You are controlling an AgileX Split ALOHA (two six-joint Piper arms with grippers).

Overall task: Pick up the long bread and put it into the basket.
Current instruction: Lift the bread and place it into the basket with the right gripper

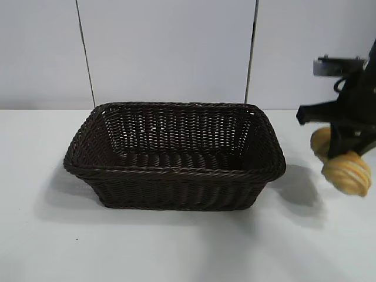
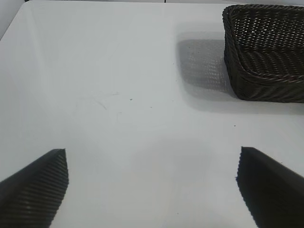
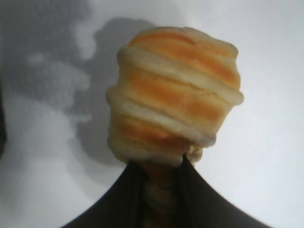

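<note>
Holding, in my right gripper (image 1: 342, 154), jaws clamped on its middle: one oblong golden-yellow ridged long bread (image 1: 346, 171), airborne beside the dark brown woven wicker basket (image 1: 176, 171); left gripper (image 2: 152, 190) idle, jaws spread; next, carry across and release inside.

A white counter (image 1: 176, 247) runs to a pale panelled wall (image 1: 170, 53) along its far edge; two thin dark seams (image 1: 87, 59) split the wall upright.
</note>
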